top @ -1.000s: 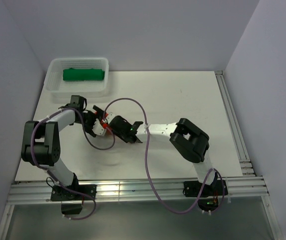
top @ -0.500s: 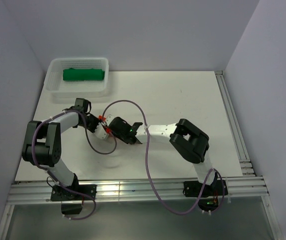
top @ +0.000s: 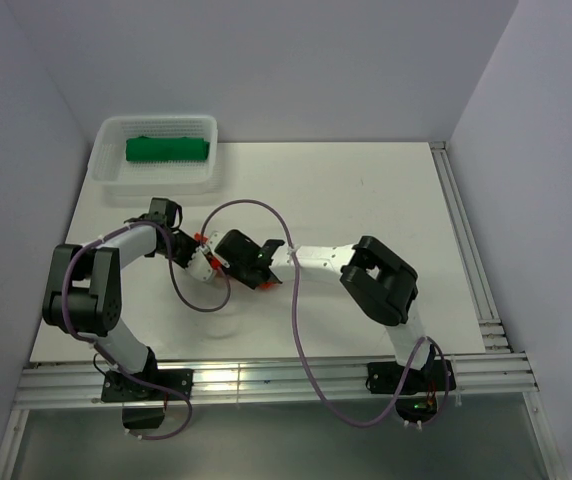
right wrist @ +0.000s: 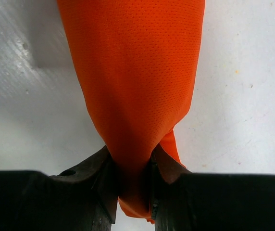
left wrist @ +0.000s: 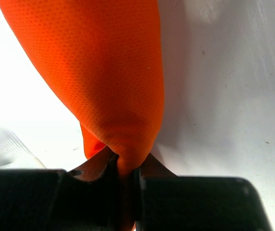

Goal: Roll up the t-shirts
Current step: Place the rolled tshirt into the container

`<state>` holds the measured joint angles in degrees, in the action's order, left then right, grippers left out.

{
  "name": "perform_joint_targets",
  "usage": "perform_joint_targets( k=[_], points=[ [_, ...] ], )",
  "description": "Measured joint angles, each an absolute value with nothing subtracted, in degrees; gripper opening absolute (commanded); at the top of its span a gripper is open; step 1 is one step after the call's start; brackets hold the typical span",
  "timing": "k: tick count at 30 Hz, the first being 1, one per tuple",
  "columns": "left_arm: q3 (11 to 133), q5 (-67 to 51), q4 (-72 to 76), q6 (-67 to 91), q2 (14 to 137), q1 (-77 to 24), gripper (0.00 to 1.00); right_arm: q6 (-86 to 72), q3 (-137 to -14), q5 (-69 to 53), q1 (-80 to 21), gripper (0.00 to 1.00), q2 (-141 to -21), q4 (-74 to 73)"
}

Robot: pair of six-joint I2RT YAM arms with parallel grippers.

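The left arm (top: pixel 116 245), a black-and-white jointed unit, is folded sharply at the elbow, and its forearm is directed inward toward the right arm. The left gripper (left wrist: pixel 127 166), with two black fingers, is clamped on a pinched fold of the orange-red t-shirt (left wrist: pixel 113 72). The right arm (top: pixel 366 275), of the same build, is extended to the left. The right gripper (right wrist: pixel 130 163) is clamped on the same cloth. In the top view the two grippers are positioned tip to tip, just beside each other.

Bright overhead light, glare on table (left wrist: pixel 12 86)
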<state>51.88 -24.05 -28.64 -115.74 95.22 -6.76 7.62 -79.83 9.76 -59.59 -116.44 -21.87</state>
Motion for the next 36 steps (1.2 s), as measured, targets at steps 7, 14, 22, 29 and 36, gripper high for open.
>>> perform_joint_targets(
  k=[7,14,22,29,36],
  points=[
    [56.05,-23.0,-34.37,-112.18,96.51,-6.85,0.0,5.5,-80.34,6.15,-58.11,0.0,-115.66,-22.79],
    [60.1,-20.21,-40.77,-108.79,97.06,-6.83,0.0,5.52,-84.73,1.19,-55.83,0.0,-116.92,-27.99],
    [68.49,-19.84,-45.19,-107.26,98.17,-4.6,0.0,5.52,-94.78,2.37,-53.69,0.0,-120.77,-33.23],
    [80.03,-21.12,-44.36,-103.72,99.9,-2.9,0.0,6.96,-111.85,7.46,-50.68,0.0,-124.99,-40.16],
    [90.94,-21.54,-39.2,-97.82,104.42,-2.07,0.0,7.79,-126.93,12.12,-47.66,0.0,-129.54,-40.99]
  ],
)
